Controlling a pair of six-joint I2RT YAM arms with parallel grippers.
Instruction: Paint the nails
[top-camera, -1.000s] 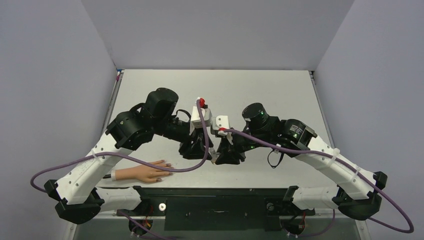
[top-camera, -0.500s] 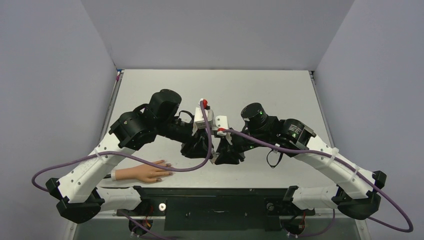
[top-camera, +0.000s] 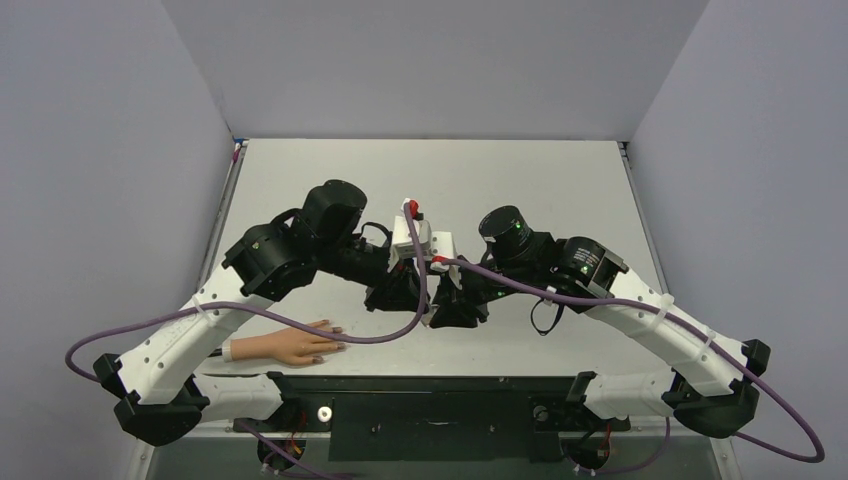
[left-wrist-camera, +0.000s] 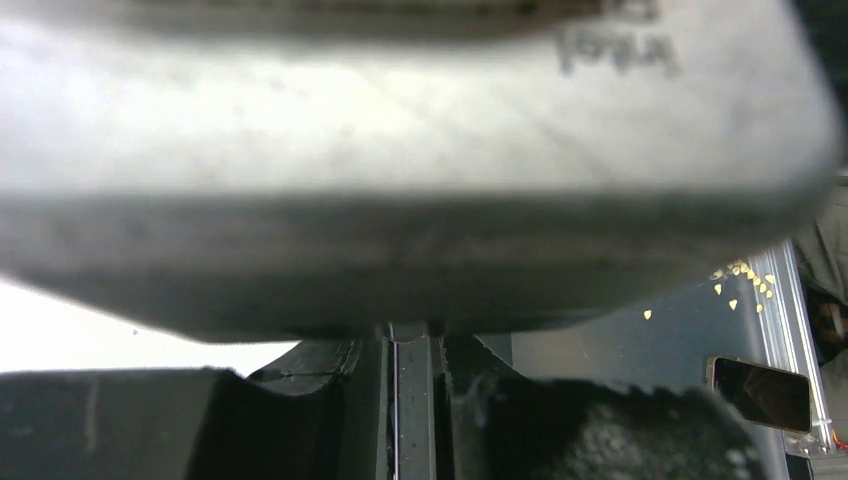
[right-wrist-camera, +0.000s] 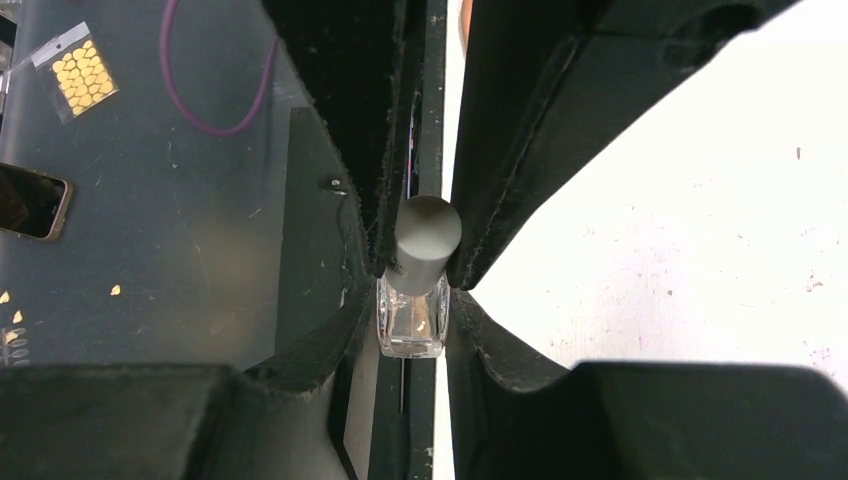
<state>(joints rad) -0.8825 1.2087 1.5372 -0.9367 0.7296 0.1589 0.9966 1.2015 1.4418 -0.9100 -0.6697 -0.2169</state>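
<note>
1. While the right pincer (right-wrist-camera: 412, 300) grips the clear bottle (right-wrist-camera: 410, 325), the left pincer (right-wrist-camera: 425, 250) is clamped on its cap (right-wrist-camera: 427, 232).
2. The nails (top-camera: 338, 331) are on the fake hand (top-camera: 290, 347), lying near-left on the surface (top-camera: 500, 180), well apart from both pincers.

no readable text; blurred print on grey housing (left-wrist-camera: 400, 150).
</note>
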